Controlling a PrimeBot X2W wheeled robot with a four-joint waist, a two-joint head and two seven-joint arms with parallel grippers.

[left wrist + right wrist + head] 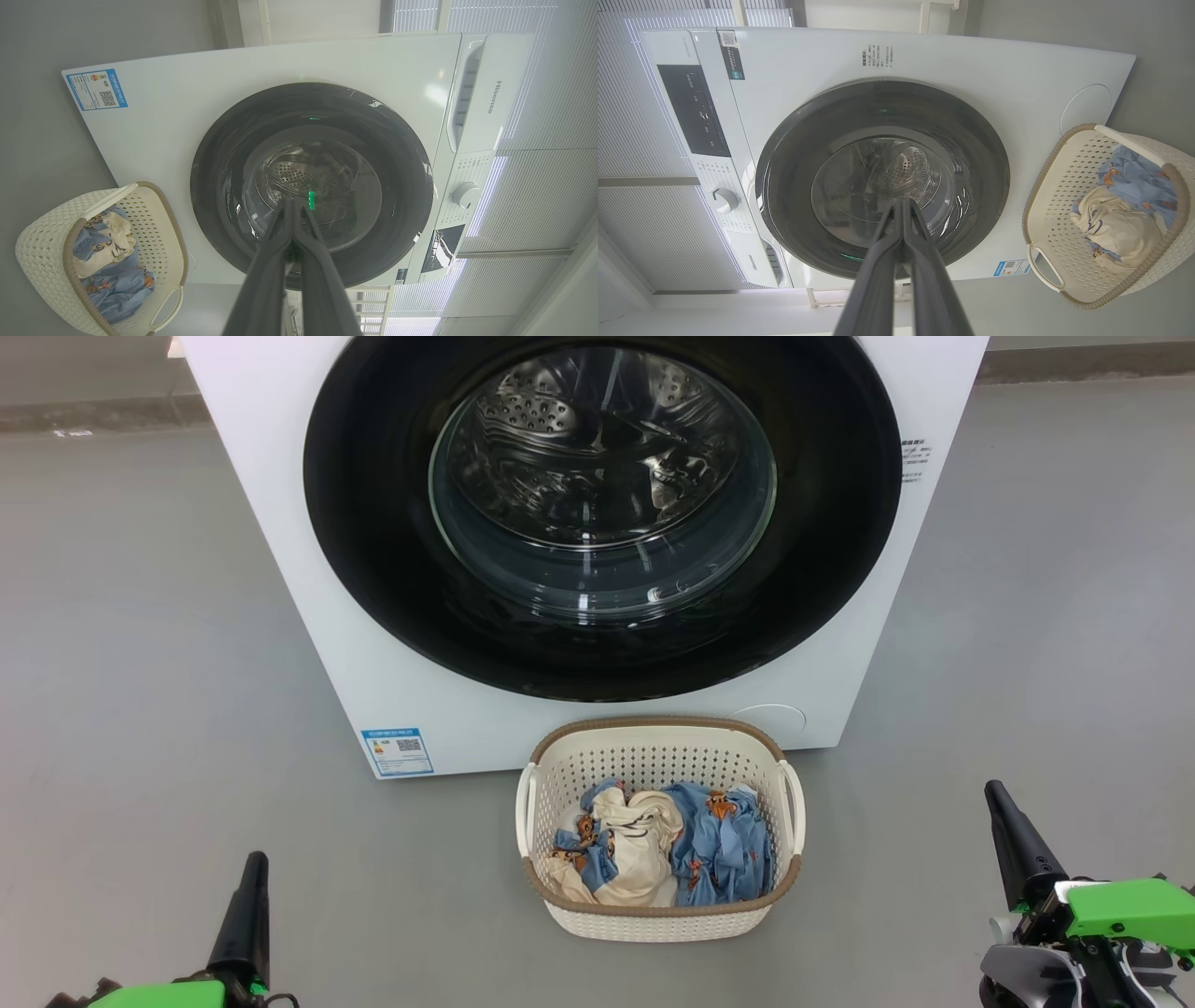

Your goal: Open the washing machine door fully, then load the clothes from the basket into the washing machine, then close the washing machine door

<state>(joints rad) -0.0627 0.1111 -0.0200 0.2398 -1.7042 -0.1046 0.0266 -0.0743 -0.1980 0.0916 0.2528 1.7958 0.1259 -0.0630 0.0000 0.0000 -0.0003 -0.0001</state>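
Head view: door (602, 485) is sitting shut on washer (271, 476), basket (653, 723) of clothes (644, 845) on floor (140, 663) just beside. Left gripper (255, 861), right gripper (995, 793) jaws pressing together, empty. Door seeming rigid, slick; hooking its rim looking best.

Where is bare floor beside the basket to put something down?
Bare floor lies between basket and left claw, and again between basket and right claw. Crowded: hardly any gap shows between basket and washing machine.

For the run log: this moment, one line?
round glossy black door closed | blue and cream clothes in cream perforated basket | left gripper shut, empty | right gripper shut, empty
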